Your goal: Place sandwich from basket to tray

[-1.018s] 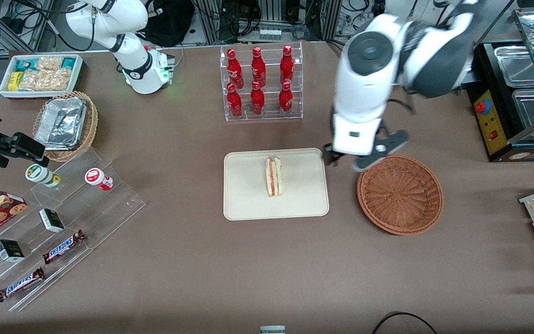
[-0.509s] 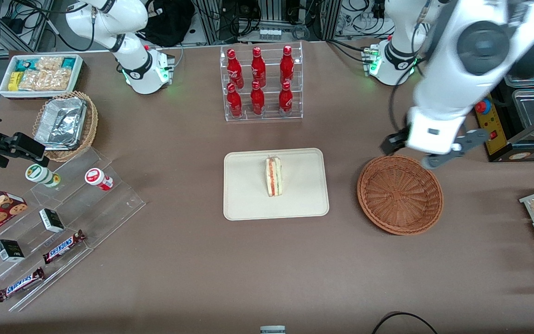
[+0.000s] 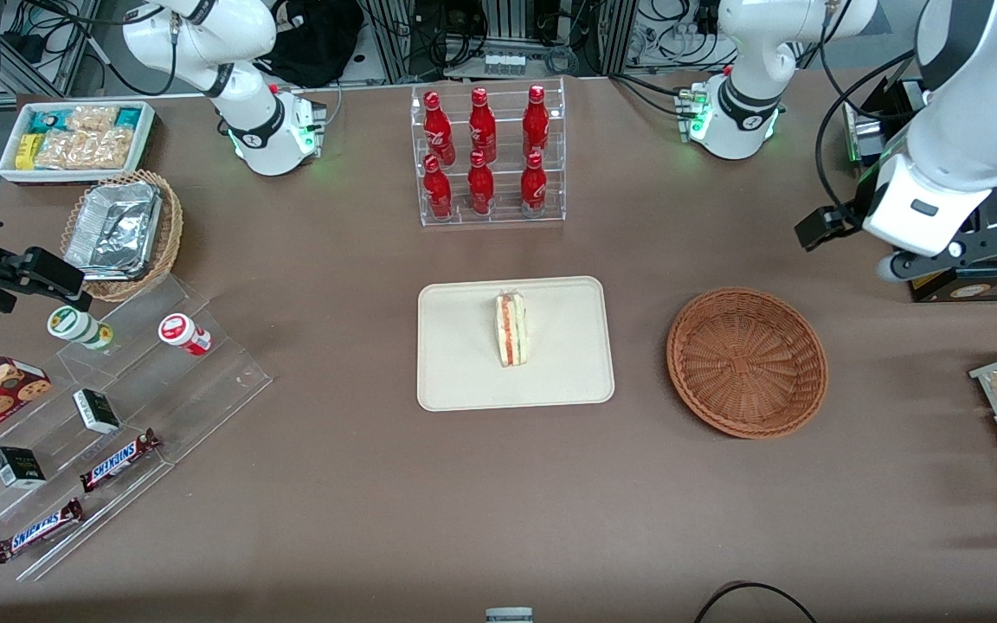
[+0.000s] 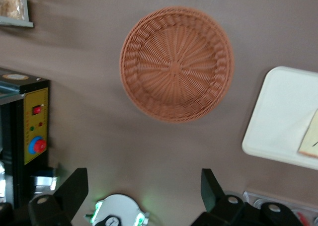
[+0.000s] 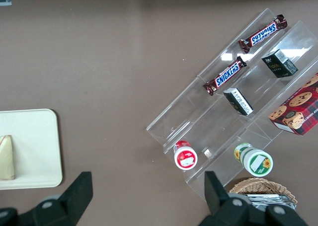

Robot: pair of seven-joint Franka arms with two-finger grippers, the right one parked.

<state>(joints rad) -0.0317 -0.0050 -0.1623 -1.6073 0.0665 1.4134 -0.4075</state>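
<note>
Wicker basket (image 3: 747,362) sits empty; sandwich (image 3: 511,329) already rests on the cream tray (image 3: 455,381), standing on edge near its centre. Gripper (image 3: 849,245) hangs at the basket's 1 o'clock, toward the working arm's end of the table, fingers spread, holding nothing. Placement looks done. For the retreat I'd stay high and clear of the control box (image 3: 927,229) close beside the gripper.

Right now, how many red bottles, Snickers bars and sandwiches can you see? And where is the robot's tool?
Red bottles: 6
Snickers bars: 2
Sandwich on the tray: 1
Total: 9
The tool is open and holds nothing, up above the table toward the working arm's end, past the empty basket.
</note>
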